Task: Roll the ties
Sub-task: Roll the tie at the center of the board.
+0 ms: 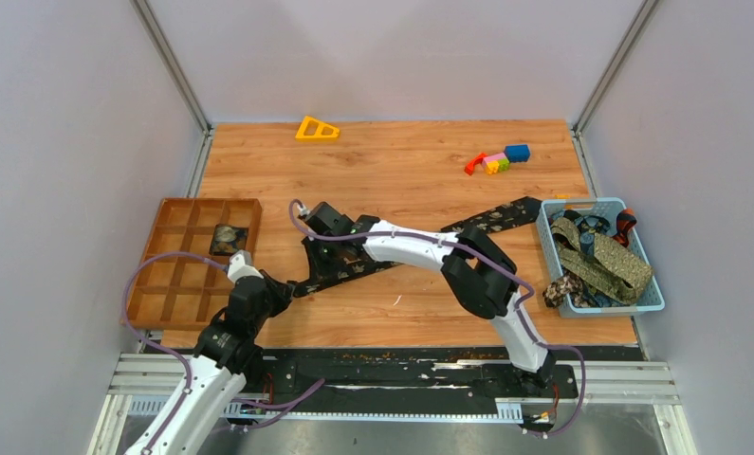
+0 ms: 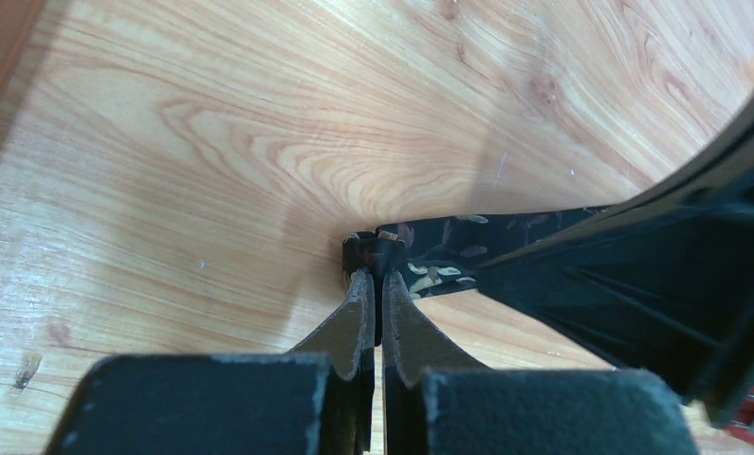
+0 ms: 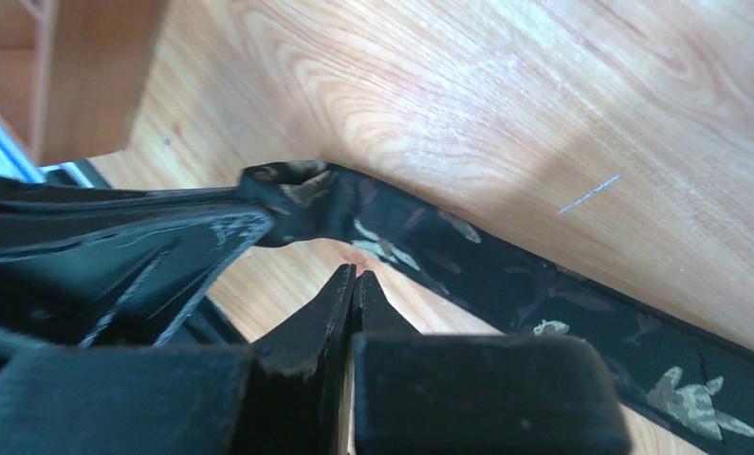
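Note:
A black tie with pale speckles (image 1: 491,218) lies slanted across the wooden table, from the basket down toward the left arm. My left gripper (image 1: 292,287) is shut on its narrow end, and the left wrist view shows the fingertips pinching the crumpled tip of the tie (image 2: 430,270). My right gripper (image 1: 310,269) sits close by, just over the same end. Its jaws are shut with nothing between them (image 3: 354,277), and the tie (image 3: 543,294) runs just beyond them. More ties (image 1: 605,261) are piled in the basket. A rolled tie (image 1: 227,237) rests in one tray compartment.
A brown compartment tray (image 1: 197,202) stands at the left beside the left arm. A pale blue basket (image 1: 546,242) stands at the right edge. Coloured toy blocks (image 1: 496,159) and a yellow triangle (image 1: 317,128) lie at the back of the table.

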Robot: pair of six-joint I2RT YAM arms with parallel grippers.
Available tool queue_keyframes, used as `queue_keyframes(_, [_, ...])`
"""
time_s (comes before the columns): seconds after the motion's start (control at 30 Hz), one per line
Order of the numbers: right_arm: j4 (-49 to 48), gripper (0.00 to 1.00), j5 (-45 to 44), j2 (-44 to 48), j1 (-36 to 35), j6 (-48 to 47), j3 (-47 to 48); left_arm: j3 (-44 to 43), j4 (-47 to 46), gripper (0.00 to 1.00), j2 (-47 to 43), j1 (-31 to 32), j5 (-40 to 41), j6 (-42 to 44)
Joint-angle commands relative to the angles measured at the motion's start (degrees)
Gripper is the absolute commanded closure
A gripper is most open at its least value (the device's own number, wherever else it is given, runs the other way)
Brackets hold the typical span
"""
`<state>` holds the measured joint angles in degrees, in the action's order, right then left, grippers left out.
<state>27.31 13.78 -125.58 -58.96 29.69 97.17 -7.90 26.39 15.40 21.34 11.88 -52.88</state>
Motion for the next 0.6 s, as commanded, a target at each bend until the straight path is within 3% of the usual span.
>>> queue_keyframes(0.0, [-1.5,1.00,-1.5,4.0,0.5,-0.9,1.2,-0.7,3.5,1.00,0.0,-0.2,0.0,1.6])
queue_keyframes(0.57, [-5.9,1.00,7.0,-7.4,-1.9,2.1,6.7,-1.6,4.7,1.00,-1.8,-0.2,-0.8,1.8])
